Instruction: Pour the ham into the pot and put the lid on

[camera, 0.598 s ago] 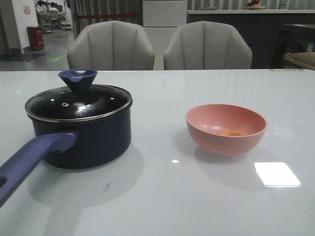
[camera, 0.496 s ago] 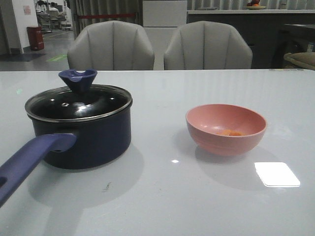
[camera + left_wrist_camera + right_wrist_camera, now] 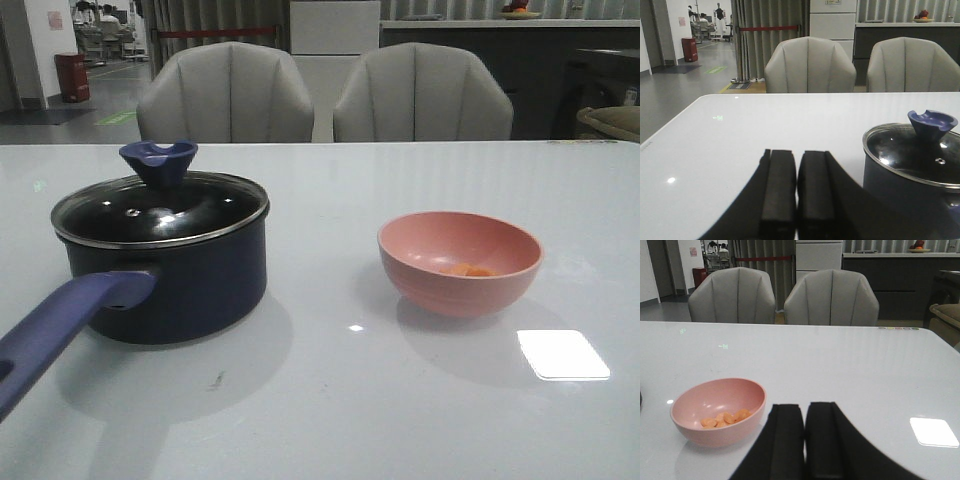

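Note:
The dark navy pot (image 3: pixel 175 280) stands at the table's left with its long blue-purple handle (image 3: pixel 60 325) pointing toward the near edge. The glass lid (image 3: pixel 160 210) with its blue knob (image 3: pixel 158 162) sits on the pot. Orange ham chunks (image 3: pixel 465 269) lie in a pink bowl (image 3: pixel 460 262) at the right. The front view shows neither arm. My left gripper (image 3: pixel 797 160) is shut and empty, apart from the pot (image 3: pixel 912 185) and lid (image 3: pixel 915 152). My right gripper (image 3: pixel 805 412) is partly open and empty beside the pink bowl (image 3: pixel 717 412) holding the ham (image 3: pixel 725 418).
Two grey chairs (image 3: pixel 225 95) (image 3: pixel 420 95) stand behind the white table (image 3: pixel 330 400). A bright light patch (image 3: pixel 562 354) lies on the tabletop near the bowl.

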Motion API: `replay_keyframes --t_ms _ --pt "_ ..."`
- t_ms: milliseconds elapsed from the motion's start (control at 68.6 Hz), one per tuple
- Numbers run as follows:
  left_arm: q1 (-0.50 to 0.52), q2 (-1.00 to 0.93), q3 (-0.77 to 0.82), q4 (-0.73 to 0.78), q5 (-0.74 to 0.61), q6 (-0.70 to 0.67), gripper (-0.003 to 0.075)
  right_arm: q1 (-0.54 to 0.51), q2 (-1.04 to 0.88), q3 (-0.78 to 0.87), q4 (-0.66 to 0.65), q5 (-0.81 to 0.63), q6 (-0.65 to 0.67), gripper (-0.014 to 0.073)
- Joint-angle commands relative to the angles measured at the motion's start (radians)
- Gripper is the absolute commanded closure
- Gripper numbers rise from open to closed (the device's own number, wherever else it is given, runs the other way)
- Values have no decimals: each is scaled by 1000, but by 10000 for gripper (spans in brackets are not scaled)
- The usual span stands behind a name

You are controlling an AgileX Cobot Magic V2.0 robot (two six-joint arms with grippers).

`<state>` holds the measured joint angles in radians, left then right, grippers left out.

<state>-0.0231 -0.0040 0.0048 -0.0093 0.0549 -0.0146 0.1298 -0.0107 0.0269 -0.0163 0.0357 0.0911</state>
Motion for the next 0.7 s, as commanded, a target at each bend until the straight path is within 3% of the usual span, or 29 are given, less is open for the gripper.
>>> replay_keyframes --t_ms 0,131,262,350,496,685 --pt "2 -19 21 -10 -81 -6 608 -1 -20 -6 -10 -84 -3 415" --pt "2 -19 21 -8 -109 -6 608 -1 -20 -6 -10 -84 -3 415" --pt "2 -19 17 -14 -290 -6 608 -1 -20 -6 -10 -84 -3 415" --pt "2 -19 -14 -24 -324 -6 608 -1 -20 -6 -10 -84 -3 415" --pt "2 4 -148 -22 -223 -6 608 -1 -20 -6 -10 -84 -3 415" --pt "2 114 -338 -19 61 -6 608 -1 -20 -6 -10 -84 -3 415"
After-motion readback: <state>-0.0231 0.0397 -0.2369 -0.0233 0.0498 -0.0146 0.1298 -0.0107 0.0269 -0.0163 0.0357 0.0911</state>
